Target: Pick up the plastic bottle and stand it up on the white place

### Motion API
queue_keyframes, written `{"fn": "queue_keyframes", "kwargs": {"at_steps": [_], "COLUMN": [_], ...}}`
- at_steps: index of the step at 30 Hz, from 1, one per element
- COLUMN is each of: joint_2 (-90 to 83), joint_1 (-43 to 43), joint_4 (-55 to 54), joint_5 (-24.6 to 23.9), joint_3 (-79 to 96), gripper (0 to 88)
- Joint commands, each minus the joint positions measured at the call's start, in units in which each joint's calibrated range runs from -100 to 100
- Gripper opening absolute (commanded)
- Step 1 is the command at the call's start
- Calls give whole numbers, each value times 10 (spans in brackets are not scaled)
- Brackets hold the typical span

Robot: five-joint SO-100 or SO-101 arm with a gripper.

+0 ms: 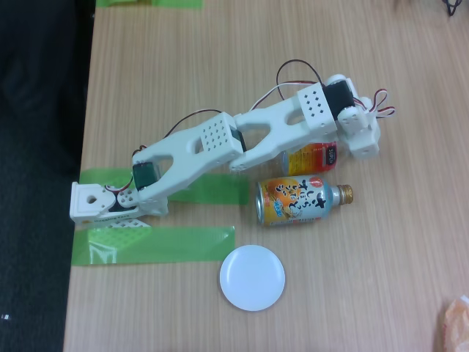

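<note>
Starting at the left of the fixed view, your arm's base sat on the green tape strips (157,244), and the white links stretched up and to the right across the table (381,279). Below the forearm, well short of the jaws, lay the white place (252,277) — bare. Nearer the jaws lay the metal bottle-can (300,200), on its side with its gold cap to the right. The plastic bottle (316,158) lay just beyond it, mostly under the arm, with only its yellow-to-red label showing. The gripper (364,136) sat right beside that label end; you couldn't tell whether the jaws were parted or clamped. I'd judge you were at the reach-and-grasp step — next you needed a firm hold on that 1 bottle, clear of the can.
</note>
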Motion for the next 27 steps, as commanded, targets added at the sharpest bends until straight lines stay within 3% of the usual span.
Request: {"fn": "queue_keyframes", "kwargs": {"at_steps": [1, 22, 27], "joint_2": [-2, 24, 26], "joint_1": [1, -35, -38], "joint_4": [2, -1, -63], "joint_5": [-1, -2, -41], "joint_3": [-23, -24, -16], "gripper": [264, 264, 263]}}
